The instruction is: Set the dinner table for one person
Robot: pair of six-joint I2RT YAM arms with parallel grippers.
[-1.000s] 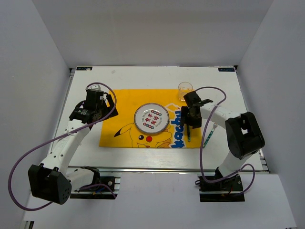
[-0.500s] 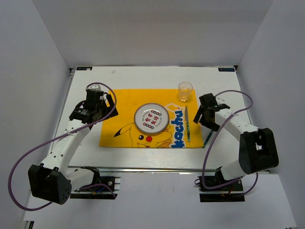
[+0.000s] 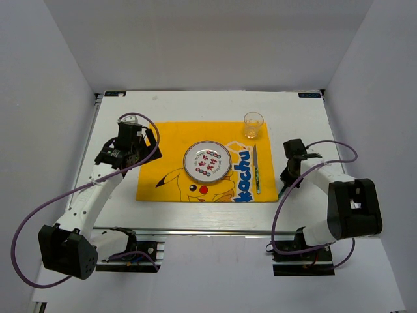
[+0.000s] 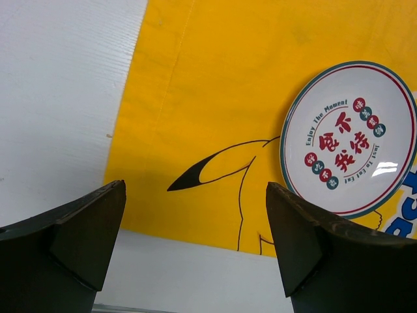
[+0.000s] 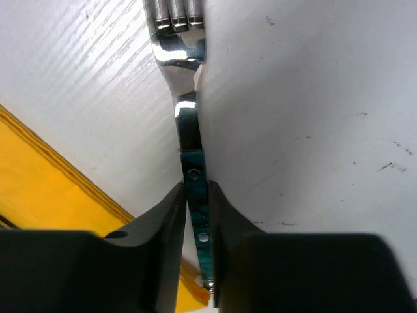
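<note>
— While looking down from overhead, where to find the dinner table point(image 3: 195, 104)?

— Across the whole middle of the view: white, flat, rectangular, with a metal rail point(image 3: 215, 230) along the 6 o'clock edge. On it, a yellow placemat point(image 3: 163, 140), and at its centre a round plate point(image 3: 206, 162). Treating that plate as the clock's hub from here.

— Around the hub?

— At 2 o'clock, a small clear glass point(image 3: 253, 124) at the cloth's far corner; on it or just off it, hard to tell. At 3 o'clock, a slim green-handled utensil point(image 3: 256, 171) lying lengthwise on the placemat, kind too small to name.

— Farther out at 3 o'clock?

— The right gripper point(image 3: 291, 173), low over bare tabletop just past the placemat's edge, pinched tight on the teal handle of a fork point(image 5: 177, 55), tines pointing away from the wrist. Gripped just behind the neck, probably to stop it swinging and to lay it parallel to the other utensil. Not lifted: down at table level.

— And at 9 o'clock?

— The left gripper point(image 4: 195, 195), spread wide and holding nothing, hovering above the placemat's left part, likely to keep out of the other gripper's way.
</note>
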